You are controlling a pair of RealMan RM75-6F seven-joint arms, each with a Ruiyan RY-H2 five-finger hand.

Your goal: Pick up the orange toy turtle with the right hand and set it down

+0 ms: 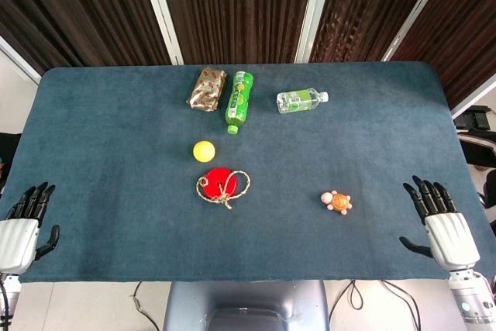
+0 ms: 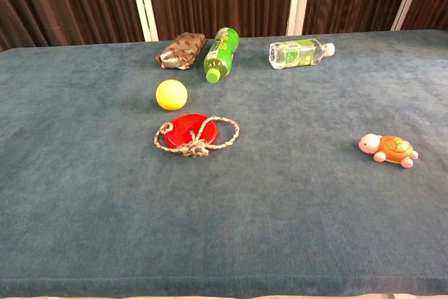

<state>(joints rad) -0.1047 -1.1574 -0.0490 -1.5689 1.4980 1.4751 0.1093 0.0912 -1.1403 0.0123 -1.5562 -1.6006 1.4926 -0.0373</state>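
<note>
- Seen only from the head view: right hand [image 1: 443,226] at the table's [image 1: 116,191] near right corner, left hand [image 1: 23,222] at the near left corner, both empty, fingers spread.
- Orange toy turtle [image 1: 336,201] resting near the right edge, apart from the right hand.
- Farther back, toward the far edge: green bottle [image 2: 220,53].

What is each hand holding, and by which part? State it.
Nothing is held. The left hand and right hand both rest open at the table's near corners; the orange toy turtle lies untouched.
</note>
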